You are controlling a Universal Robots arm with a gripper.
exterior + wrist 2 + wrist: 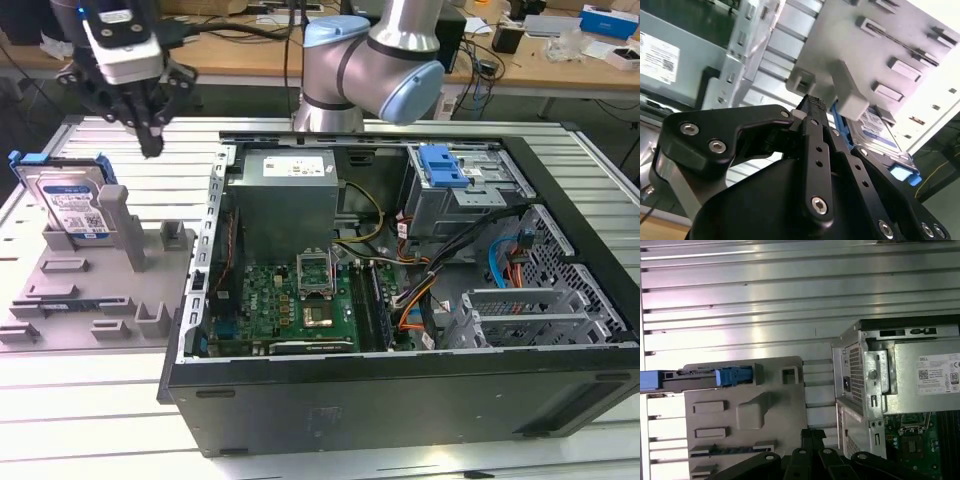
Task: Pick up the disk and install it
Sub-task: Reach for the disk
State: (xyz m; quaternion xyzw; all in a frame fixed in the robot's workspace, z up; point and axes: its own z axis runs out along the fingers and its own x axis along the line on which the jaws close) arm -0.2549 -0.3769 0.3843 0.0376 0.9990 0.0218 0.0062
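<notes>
One pincer (151, 143) closed and empty above slatted metal table (80, 405), disk (72, 197) upright in grey holder (95, 290), desks (560, 72) behind

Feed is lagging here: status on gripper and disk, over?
Gripper shut, empty, above the grey fixture. Disk upright in fixture, untouched. Grey post stands beside disk.
</notes>
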